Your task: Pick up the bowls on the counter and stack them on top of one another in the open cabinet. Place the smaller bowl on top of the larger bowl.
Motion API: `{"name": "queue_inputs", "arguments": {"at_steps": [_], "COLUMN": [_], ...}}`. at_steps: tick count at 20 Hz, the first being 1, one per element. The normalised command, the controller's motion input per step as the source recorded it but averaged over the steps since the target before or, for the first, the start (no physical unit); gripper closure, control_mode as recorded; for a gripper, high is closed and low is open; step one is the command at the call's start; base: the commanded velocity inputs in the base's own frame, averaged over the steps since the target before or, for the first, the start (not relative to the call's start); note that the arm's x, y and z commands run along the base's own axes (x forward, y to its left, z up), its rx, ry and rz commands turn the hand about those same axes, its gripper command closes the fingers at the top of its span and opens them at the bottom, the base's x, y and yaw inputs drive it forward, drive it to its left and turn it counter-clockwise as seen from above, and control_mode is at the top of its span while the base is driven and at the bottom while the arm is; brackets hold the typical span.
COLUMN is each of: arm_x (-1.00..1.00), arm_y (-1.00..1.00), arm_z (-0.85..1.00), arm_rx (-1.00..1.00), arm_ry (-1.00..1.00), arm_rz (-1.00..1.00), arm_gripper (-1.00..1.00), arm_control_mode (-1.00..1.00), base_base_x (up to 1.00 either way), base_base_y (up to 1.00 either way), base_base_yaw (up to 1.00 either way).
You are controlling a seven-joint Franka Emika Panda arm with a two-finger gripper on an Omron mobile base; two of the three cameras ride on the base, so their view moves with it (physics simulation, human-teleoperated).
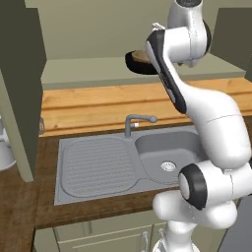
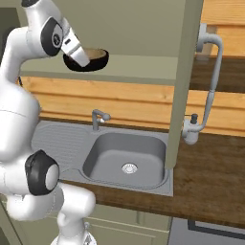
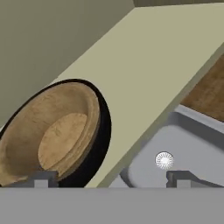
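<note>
Hand view: round tan wood-grain smaller bowl (image 3: 52, 138) sits mouth-up, nested inside the glossy black larger bowl (image 3: 98, 144) near the pale cabinet shelf's (image 3: 162, 65) front edge; gripper (image 3: 109, 179) fingers spread wide, empty.

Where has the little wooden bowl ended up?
The little wooden bowl sits nested inside the black bowl on the pale cabinet shelf, above the sink. In the right base view it shows just beside the robot's raised arm.

Larger bowl (image 1: 135, 63) and smaller bowl (image 3: 48, 135) cut by the frame's left edge, sink (image 3: 183, 148) cropped beside them.
</note>
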Motion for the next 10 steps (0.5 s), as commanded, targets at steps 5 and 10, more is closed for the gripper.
{"name": "queue_inputs", "arguments": {"at_steps": [5, 10], "arm_x": [-1.0, -0.73], "arm_y": [0.0, 0.0], "arm_z": [-0.28, -0.31], "arm_rx": [0.0, 0.0], "arm_ry": [-0.17, -0.03], "arm_rz": [0.09, 0.17], "arm_gripper": [-1.0, -1.0], "arm_control_mode": [-1.0, -1.0], "base_base_x": [0.0, 0.0], "base_base_y": [0.0, 0.0], "base_base_yaw": [0.0, 0.0]}}
